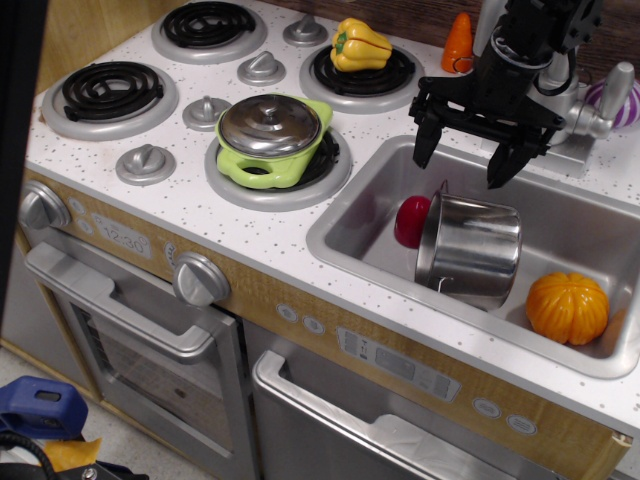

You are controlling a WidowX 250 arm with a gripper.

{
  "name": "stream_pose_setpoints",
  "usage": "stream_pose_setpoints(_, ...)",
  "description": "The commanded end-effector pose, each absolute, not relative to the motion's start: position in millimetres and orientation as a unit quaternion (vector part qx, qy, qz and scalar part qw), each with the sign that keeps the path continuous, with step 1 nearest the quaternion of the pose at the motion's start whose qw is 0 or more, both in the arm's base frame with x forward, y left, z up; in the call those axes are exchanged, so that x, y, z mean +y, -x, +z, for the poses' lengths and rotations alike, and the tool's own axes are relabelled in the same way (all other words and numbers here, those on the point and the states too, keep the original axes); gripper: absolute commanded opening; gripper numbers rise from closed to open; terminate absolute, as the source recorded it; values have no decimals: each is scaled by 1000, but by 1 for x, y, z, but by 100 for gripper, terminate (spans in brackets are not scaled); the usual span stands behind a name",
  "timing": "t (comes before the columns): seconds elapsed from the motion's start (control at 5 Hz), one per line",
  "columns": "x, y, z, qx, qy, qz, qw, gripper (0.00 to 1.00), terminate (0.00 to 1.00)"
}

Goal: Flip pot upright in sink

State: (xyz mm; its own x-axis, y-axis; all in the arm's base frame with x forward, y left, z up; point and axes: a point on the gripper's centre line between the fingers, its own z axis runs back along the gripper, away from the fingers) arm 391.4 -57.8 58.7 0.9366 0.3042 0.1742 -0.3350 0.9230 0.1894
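Steel pot (pixel 470 248) lies tipped in the sink (pixel 350 235); oven clock (pixel 125 240) reads 12:30. Black fingers (pixel 424 135) hang spread wide above it, holding nothing.

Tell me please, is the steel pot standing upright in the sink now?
No. The pot lies on its side in the sink, tilted, with the open pincer above it, not touching.
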Motion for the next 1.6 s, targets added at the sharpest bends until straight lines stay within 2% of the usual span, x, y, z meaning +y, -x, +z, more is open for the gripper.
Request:
stream_pose_setpoints(0.0, -58, -391, 59, -71, -109, 163, 978, 100, 0)
stream_pose_setpoints(0.4, -45, -400, 66, -42, -3, 188, 981, 100, 0)
stream_pose_setpoints(0.6, -43, -399, 60, -56, 24, 198, 978, 100, 0)
stream_pose_setpoints(0.8, -38, -398, 49, -54, 73, 213, 973, 100, 0)
stream_pose_setpoints(1.0, -34, -398, 33, -51, 148, 227, 961, 100, 0)
stream_pose_setpoints(1.4, -43, -397, 16, -51, 234, 271, 932, 100, 0)
